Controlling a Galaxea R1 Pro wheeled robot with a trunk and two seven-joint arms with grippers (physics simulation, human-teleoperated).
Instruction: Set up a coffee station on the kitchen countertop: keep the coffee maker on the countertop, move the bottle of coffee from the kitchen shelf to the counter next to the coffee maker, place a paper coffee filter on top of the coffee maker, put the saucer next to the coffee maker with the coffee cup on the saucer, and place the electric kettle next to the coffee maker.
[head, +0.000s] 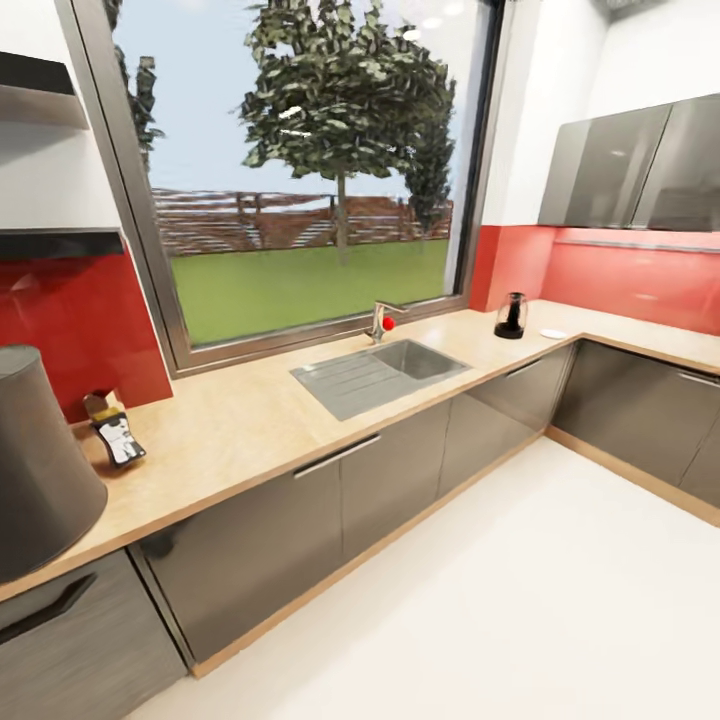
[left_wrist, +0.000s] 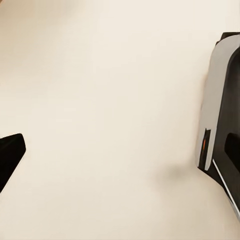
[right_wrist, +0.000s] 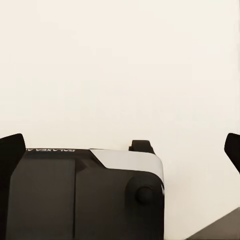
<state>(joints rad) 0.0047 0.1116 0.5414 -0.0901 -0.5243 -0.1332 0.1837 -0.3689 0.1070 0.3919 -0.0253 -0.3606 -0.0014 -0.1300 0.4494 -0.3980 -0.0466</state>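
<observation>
We see the coffee maker (head: 40, 465) at the worktop's (head: 260, 420) left end, the bottle of coffee (head: 114, 430) lying just right of it. The sink (head: 380, 373) sits farther right, under the window. Beyond the sink stands the electric kettle (head: 511, 316), the saucer (head: 552, 334) just right of it.
</observation>
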